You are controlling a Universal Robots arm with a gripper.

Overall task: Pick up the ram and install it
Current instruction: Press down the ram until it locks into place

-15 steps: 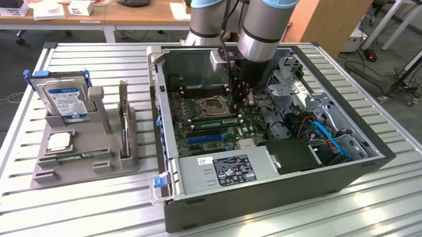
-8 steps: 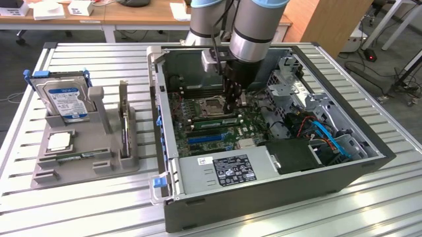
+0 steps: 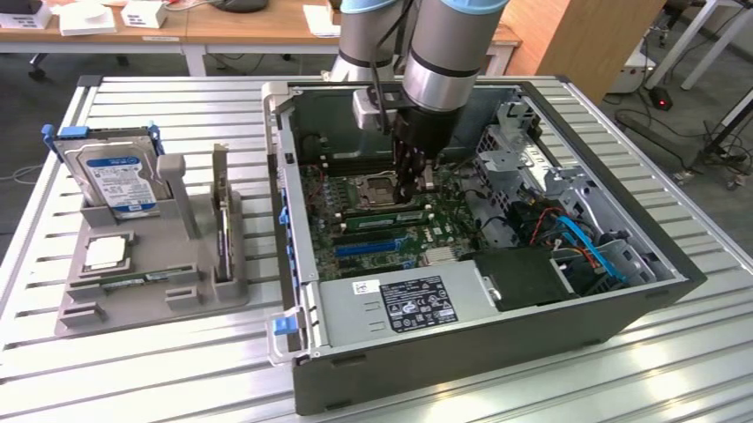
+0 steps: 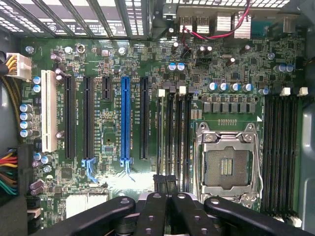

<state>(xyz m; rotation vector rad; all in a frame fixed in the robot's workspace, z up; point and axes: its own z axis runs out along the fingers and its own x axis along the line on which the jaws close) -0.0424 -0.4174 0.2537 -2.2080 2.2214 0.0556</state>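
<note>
Because the gripper (image 3: 414,187) hangs deep inside the open computer case (image 3: 471,352) with its fingers (image 4: 153,209) closed tight together, any error here lands on the motherboard (image 4: 113,54) rather than on bare table. In the exterior view the ram (image 3: 383,218) shows as a slim green stick lying along the memory slots at about 7 o'clock of the gripper and 6 o'clock of the empty CPU socket (image 3: 374,187). It looks to be standing in a slot, but I cannot tell whether it is fully seated or whether the fingers touch it. The main risk, as I judge it, is uneven seating. If only 1 end is pressed home, the stick tilts, its contacts bind and the white slot latches (image 4: 161,92) stay open. Pressing while the notch is misaligned could flex or crack the board. A sideways drift toward 9 o'clock would bring the fingertips over the socket's exposed pins, which bend easily. Cables crowd the case at 3 o'clock, and the blue cable (image 3: 588,242) could snag the arm if it swings that way. At 9 o'clock of the case, well apart, the grey holder (image 3: 153,300) carries the hard drive (image 3: 118,176) and the processor chip (image 3: 106,253).
</note>
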